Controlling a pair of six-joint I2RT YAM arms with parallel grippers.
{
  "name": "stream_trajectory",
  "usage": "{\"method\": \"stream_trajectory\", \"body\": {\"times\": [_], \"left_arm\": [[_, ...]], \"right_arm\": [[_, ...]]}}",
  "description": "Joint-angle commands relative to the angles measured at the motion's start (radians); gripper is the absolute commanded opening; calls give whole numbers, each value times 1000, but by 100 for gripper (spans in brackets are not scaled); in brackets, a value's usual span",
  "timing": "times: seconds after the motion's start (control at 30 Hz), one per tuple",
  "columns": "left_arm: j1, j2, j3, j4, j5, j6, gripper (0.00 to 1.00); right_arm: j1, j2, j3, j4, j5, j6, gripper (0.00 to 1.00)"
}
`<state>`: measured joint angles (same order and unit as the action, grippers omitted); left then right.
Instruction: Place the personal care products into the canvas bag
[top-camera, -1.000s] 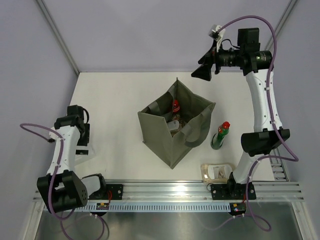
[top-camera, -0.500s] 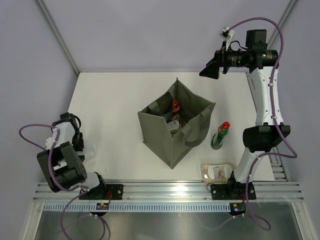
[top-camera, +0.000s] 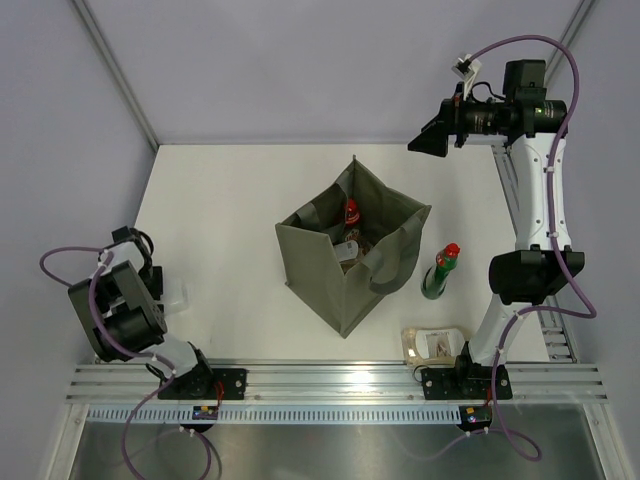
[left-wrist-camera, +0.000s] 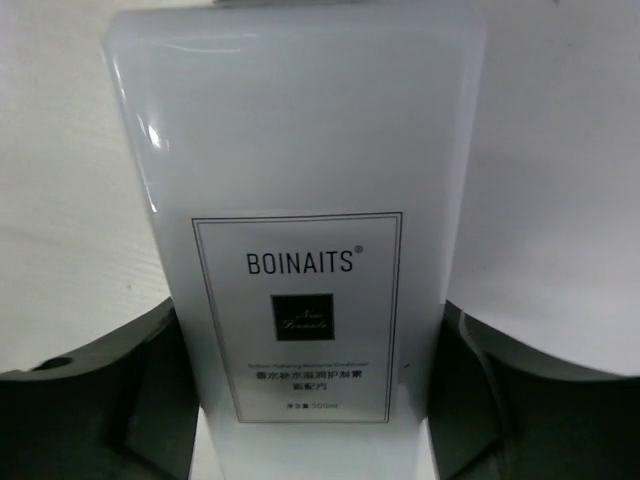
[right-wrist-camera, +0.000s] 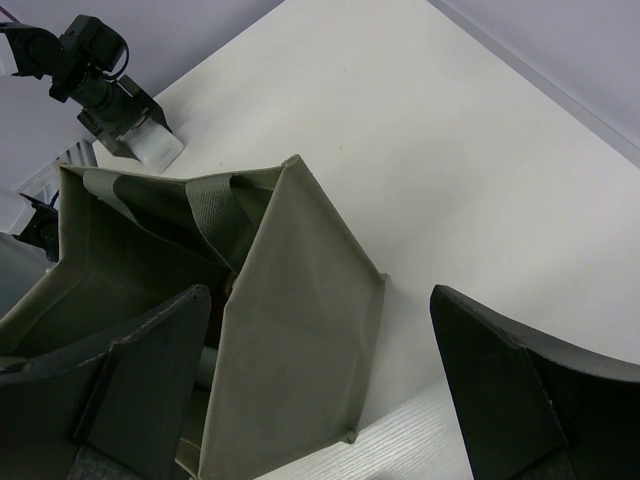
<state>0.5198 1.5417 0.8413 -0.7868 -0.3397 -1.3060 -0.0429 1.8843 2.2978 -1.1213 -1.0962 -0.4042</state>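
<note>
White bottle (left-wrist-camera: 300, 150), labelled BOINAITS, lies lengthwise between the fingers (left-wrist-camera: 120, 390) of the left gripper (left-wrist-camera: 310, 310), its far end reaching well past the fingertips. The two dark fingers are partly closed, one flat against each long side, so they have the bottle pinched. From so close it is hard to say whether it rests on the table (top-camera: 230, 190) or is just clear of it. Well away to the right of those fingers, mid-table, stands the canvas bag (top-camera: 330, 285), mouth open, a red bottle (top-camera: 352, 211) upright inside against its far wall with something pale beside it. On the bag's side away from the left fingers, near its wall but apart from it, the dark green red-capped bottle (top-camera: 438, 275) stands upright, and the beige pouch (top-camera: 432, 343) lies flat nearer the right arm's base. The right gripper (top-camera: 428, 140) hangs high over the far right of the table, fingers spread wide and holding nothing, and its wrist view shows the bag below and between them
</note>
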Motion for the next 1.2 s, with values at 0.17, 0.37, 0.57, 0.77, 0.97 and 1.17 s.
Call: {"method": "stream_trajectory", "body": {"times": [0.17,0.37,0.57,0.77,0.97,1.17], "left_arm": [[-13,-93,-122,285,276,301,0],[-124,-273,-234,623,580,459,0],[-225,-388,-311,982,786,412,0],[-297,-456,-263,1193,870,360,0],[-408,-494,-121,1285,903,347,0],[-610,-512,149,1148,890,540,0]], "right_arm": [[-25,-22,6,8,-57,21,100],[-37,-45,-75,55,-77,42,99],[-41,-80,-136,74,-87,44,99],[-52,-109,-189,97,-90,50,100],[-64,-123,-201,104,-87,57,99],[-69,-125,-202,88,-76,42,100]]}}
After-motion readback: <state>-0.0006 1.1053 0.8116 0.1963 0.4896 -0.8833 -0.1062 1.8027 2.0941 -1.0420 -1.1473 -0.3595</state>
